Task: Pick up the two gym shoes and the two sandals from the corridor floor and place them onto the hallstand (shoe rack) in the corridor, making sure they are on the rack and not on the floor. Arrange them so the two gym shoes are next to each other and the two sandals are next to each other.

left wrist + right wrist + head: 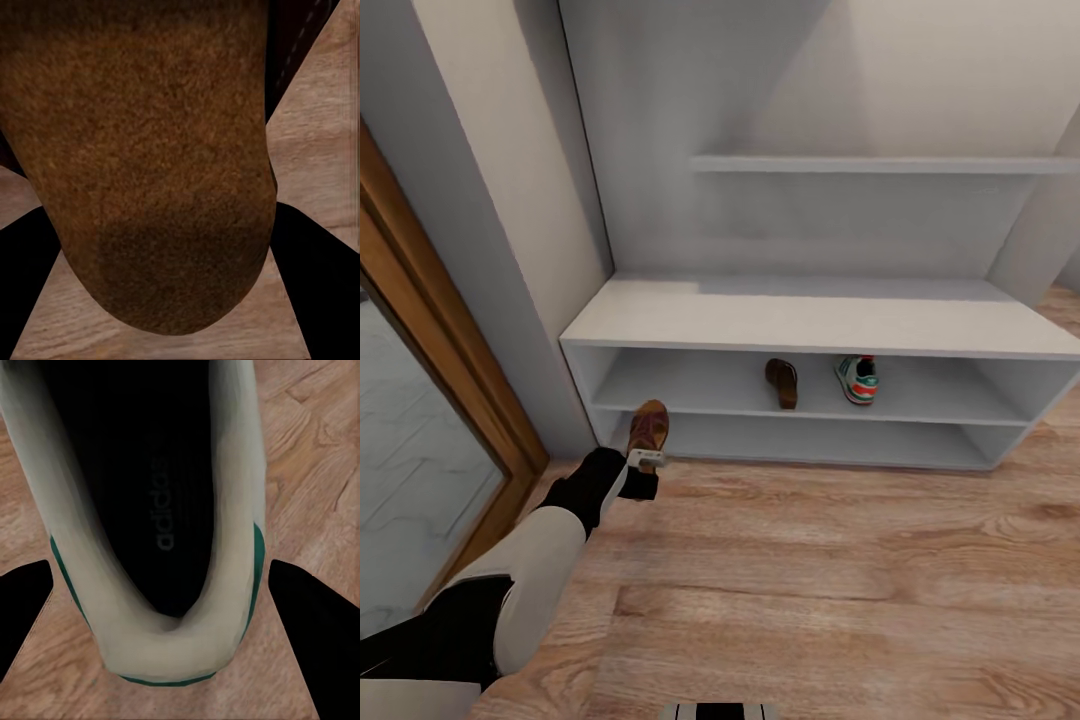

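My left claw (647, 458) is gripping a brown sandal (648, 427) right by the rack (660, 315); right claw (161, 585) is straddling a sneaker (225, 607), can't tell if it's clenched.

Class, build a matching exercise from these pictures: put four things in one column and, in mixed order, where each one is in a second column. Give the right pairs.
Things
1. sandal in the left gripper
2. second sandal
3. sneaker on the rack
4. sneaker in the right wrist view

Places
A. upper shelf slot, right of a sandal
B. between the right gripper's fingers, over the floor
C. in front of the rack's left end
D. upper shelf slot, left of a sneaker

Pairs: 1-C, 2-D, 3-A, 4-B
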Controlling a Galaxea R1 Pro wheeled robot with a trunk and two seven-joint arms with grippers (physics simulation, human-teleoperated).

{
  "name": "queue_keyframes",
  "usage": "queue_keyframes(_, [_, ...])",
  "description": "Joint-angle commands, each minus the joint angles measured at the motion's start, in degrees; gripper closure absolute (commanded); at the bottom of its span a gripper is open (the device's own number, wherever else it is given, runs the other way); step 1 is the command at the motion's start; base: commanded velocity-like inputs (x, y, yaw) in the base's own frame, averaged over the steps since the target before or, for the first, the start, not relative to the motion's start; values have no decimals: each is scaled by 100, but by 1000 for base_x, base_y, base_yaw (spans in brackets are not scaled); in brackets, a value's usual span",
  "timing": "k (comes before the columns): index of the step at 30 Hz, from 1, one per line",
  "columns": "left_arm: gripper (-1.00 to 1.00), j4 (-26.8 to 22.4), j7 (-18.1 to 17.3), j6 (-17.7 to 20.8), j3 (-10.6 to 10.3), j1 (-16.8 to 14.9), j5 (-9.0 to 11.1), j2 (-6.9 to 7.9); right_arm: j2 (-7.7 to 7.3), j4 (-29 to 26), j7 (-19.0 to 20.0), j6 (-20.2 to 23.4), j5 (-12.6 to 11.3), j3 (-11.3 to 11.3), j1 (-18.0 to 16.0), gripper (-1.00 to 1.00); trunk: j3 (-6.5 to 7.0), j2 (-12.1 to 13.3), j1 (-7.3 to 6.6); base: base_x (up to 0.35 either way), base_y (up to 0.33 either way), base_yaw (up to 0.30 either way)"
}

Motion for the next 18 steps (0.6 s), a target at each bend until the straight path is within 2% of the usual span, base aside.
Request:
queue_keyframes(1, [100,-11,-42,26,40,-2,-60,-6,-2,9,3,-25,-59,12,-4,100,-5,-2,1,216,-200,0])
queue_keyframes(9, [100,-5,-42,26,39,-3,-60,-6,-2,9,3,-25,-59,12,-4,100,-5,-2,1,193,-223,0])
queue_keyframes(18, [100,-3,-43,26,41,-3,-60,-6,17,17,3,-25,-53,12,-4,100,-5,-2,1,128,-256,0])
